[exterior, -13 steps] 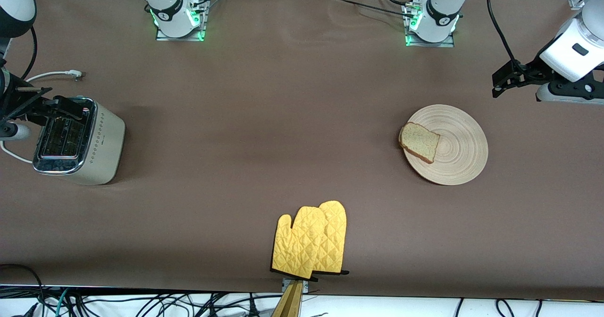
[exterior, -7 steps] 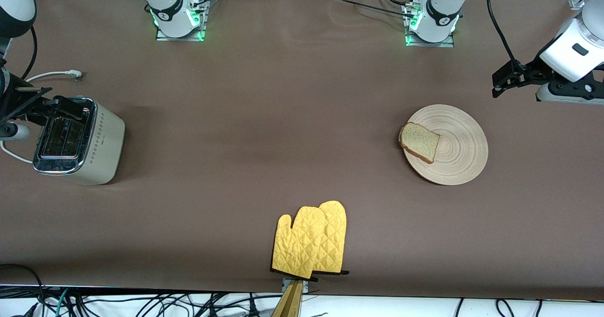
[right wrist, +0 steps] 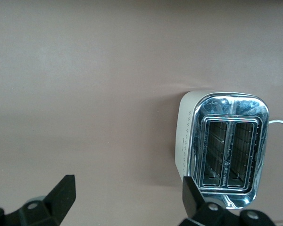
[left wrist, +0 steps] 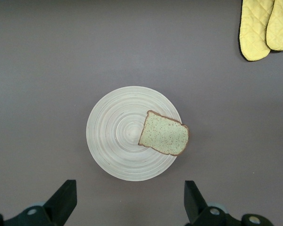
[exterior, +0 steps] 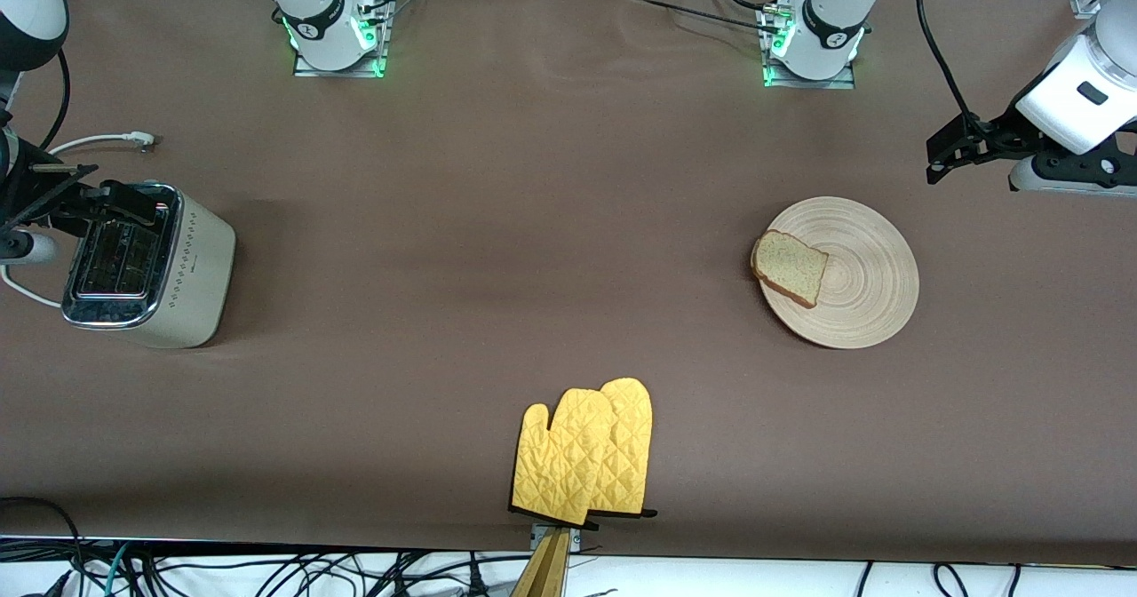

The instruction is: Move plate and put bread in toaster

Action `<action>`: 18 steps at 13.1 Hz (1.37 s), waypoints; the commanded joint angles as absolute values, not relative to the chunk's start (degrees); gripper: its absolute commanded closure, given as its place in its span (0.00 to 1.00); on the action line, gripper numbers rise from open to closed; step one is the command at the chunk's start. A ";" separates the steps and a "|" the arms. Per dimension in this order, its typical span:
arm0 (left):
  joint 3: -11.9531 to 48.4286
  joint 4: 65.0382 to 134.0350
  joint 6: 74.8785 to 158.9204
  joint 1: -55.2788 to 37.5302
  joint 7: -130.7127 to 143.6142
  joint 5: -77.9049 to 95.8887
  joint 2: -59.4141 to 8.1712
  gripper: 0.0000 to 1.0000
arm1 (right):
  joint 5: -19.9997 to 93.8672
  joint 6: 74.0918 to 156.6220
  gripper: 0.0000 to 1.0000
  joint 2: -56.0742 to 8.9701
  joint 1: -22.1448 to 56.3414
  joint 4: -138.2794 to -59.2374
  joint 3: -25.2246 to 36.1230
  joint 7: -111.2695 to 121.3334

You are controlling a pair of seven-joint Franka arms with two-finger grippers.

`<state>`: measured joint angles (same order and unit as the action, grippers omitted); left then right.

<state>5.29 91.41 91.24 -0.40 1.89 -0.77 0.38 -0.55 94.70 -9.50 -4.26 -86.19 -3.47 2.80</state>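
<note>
The plate (exterior: 866,286) lies on the brown table toward the left arm's end, with the bread (exterior: 789,267) flat on its rim at the side toward the toaster. Both show in the left wrist view, plate (left wrist: 113,139) and bread (left wrist: 164,134). My left gripper (exterior: 949,155) hangs open and empty over bare table beside the plate; it also shows in the left wrist view (left wrist: 129,197). The toaster (exterior: 178,268) stands at the right arm's end, slots empty (right wrist: 226,150). My right gripper (exterior: 124,199) hangs open and empty over the toaster's end; it also shows in the right wrist view (right wrist: 127,193).
A pair of yellow oven mitts (exterior: 586,459) lies near the table's front edge, midway between the arms, also in the left wrist view (left wrist: 265,28). The toaster's white cord (exterior: 98,142) runs toward the arms' bases. Wide brown tabletop lies between toaster and plate.
</note>
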 commanded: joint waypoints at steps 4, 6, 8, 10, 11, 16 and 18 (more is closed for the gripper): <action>5.19 92.64 92.11 0.79 2.20 -0.44 1.41 0.00 | -0.79 93.96 0.00 -9.58 -4.22 -85.25 -3.60 2.20; 5.36 95.08 94.47 0.88 2.02 -0.09 -1.12 0.00 | -0.79 93.87 0.00 -9.58 -4.22 -85.25 -3.52 2.20; 5.19 98.42 95.97 1.23 1.59 -0.70 -1.58 0.00 | -0.79 93.87 0.00 -9.58 -4.22 -85.25 -3.52 2.29; 5.19 98.00 95.19 1.49 1.76 -0.97 -2.98 0.00 | -0.79 93.87 0.00 -9.58 -4.22 -85.25 -3.60 2.37; 5.01 97.22 95.01 1.93 1.67 -0.97 -3.60 0.00 | -0.79 93.87 0.00 -9.58 -4.31 -85.25 -3.52 2.55; 4.22 96.24 97.72 8.85 -6.45 0.87 -10.10 0.00 | -0.79 93.87 0.00 -9.58 -4.31 -85.25 -3.60 2.37; 2.30 96.68 100.28 13.07 -18.58 8.05 -12.82 0.00 | -0.88 93.87 0.00 -9.58 -4.22 -85.25 -3.60 2.20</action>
<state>3.56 97.76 99.07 8.92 -8.60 2.69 -10.36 -0.55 94.70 -9.50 -4.25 -86.17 -3.48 2.80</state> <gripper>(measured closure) 0.000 0.000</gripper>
